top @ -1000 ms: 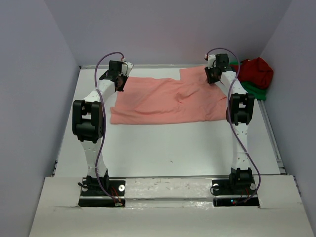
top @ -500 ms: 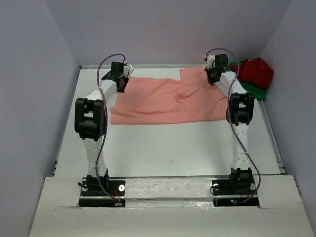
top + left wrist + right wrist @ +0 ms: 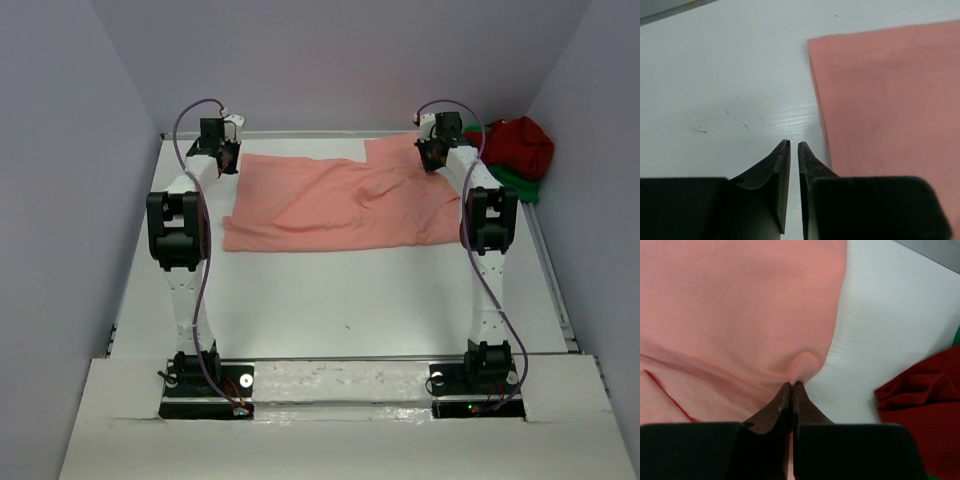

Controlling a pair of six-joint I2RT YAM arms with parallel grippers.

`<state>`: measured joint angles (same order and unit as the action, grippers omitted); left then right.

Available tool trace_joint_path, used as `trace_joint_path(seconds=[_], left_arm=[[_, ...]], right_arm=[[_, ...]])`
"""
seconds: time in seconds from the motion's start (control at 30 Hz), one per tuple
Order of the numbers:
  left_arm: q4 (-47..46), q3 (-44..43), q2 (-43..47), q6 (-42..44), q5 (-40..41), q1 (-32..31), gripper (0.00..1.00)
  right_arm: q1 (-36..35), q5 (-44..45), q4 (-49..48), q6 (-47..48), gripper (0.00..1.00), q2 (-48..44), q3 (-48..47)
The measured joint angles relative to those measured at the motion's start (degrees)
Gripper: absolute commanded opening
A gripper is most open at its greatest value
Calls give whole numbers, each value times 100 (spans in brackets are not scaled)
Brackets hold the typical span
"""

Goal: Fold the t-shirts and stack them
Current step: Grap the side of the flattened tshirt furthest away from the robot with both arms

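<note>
Our salmon-pink shirt point(image 3: 330, 205) lies spread, soft and faintly rumpled, on the table's point(image 3: 330, 300) far half. We have the right gripper point(image 3: 791, 386) clamped on its far right edge, puckering the cloth, likely to fold. The left gripper point(image 3: 794, 145) hangs just beside the left edge, fingers a slit apart, empty.

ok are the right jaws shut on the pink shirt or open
Shut on it: the right jaws meet at their tips, and the pink shirt puckers where they pinch its edge.
</note>
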<state>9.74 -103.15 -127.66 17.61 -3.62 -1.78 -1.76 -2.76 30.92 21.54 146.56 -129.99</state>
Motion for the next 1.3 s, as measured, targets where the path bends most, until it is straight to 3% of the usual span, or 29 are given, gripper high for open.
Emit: trace_joint_path(seconds=[0.1,0.13,0.23,0.33,0.57,1.3], left_arm=[[-140,-7,-2,-175,-227,164,34],[-136,-22,-13,-223,-297,195,44],[-136,-225,-142,-356,-588,221,47],[-122,-483,-315,-442,-879,186,57],[-20,-1093,-800,-645,-1416,127,60],[76,-2164,-1628,-1043,-1071,125,65]], right_arm=[[0,2,-2,11,0,0,0],[0,2,-2,13,0,0,0],[0,2,-2,13,0,0,0],[0,2,-4,22,0,0,0],[-2,2,-7,76,0,0,4],[-4,4,-50,166,0,-28,74]])
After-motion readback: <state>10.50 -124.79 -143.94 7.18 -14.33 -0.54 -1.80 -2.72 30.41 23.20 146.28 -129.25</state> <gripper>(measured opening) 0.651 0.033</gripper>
